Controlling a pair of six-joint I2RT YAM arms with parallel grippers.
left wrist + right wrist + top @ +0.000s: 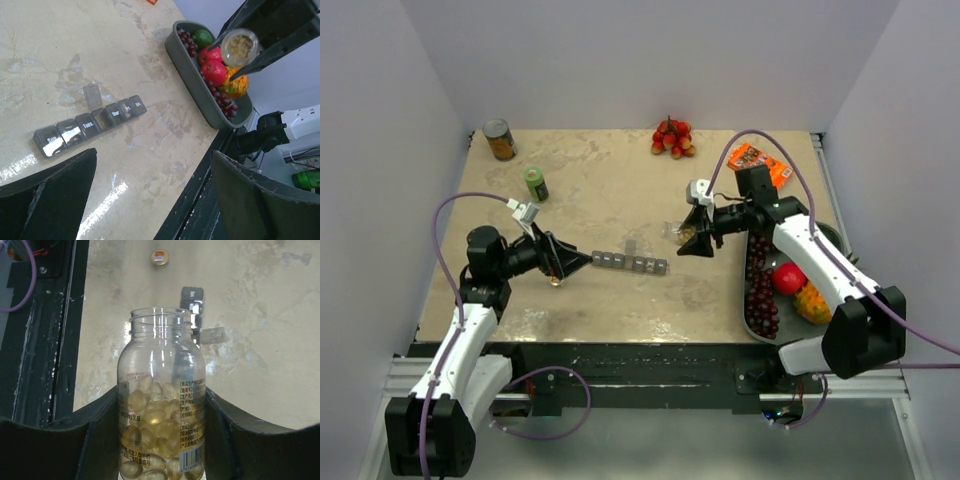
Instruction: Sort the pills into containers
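Note:
The grey pill-organiser strip [630, 263] lies mid-table, with day labels visible in the left wrist view [90, 125] and one lid standing open [92, 95]. My right gripper [695, 240] is shut on a clear uncapped bottle [162, 390] part full of yellow softgel pills [150, 415]. It holds the bottle above the table, right of the strip's right end, mouth facing left [240, 46]. My left gripper [575, 263] is open and empty just left of the strip [154, 156]. A small gold cap [557, 282] lies beside it [160, 258].
A green bottle [536, 183] and a tin can [499, 139] stand at the back left. Red fruit [672, 137] and an orange packet [758, 160] lie at the back. A grey tray [190, 65] of grapes and fruit sits on the right.

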